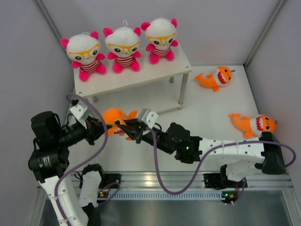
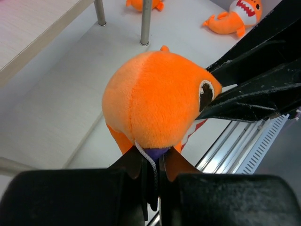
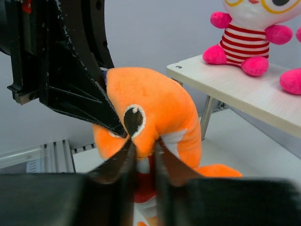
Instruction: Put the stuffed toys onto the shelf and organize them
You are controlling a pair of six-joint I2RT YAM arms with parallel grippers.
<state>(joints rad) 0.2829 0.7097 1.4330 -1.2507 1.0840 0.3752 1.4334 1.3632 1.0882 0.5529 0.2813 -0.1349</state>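
Three white-headed bears [image 1: 123, 50] with pink limbs sit in a row on the top of the white shelf [image 1: 155, 75]. An orange shark [image 1: 114, 117] hangs in front of the shelf between both grippers. My left gripper [image 1: 104, 126] is shut on its purple tag and cord [image 2: 153, 155]. My right gripper [image 1: 130, 132] is opening at the shark's face by the mouth [image 3: 146, 155]. Two more orange sharks lie on the table, one beside the shelf's right end [image 1: 214, 78] and one at the right [image 1: 254, 124].
The shelf's silver legs [image 1: 181, 92] stand just behind the held shark. Grey walls close in the left, back and right. A metal rail [image 1: 188, 181] runs along the near edge by the arm bases.
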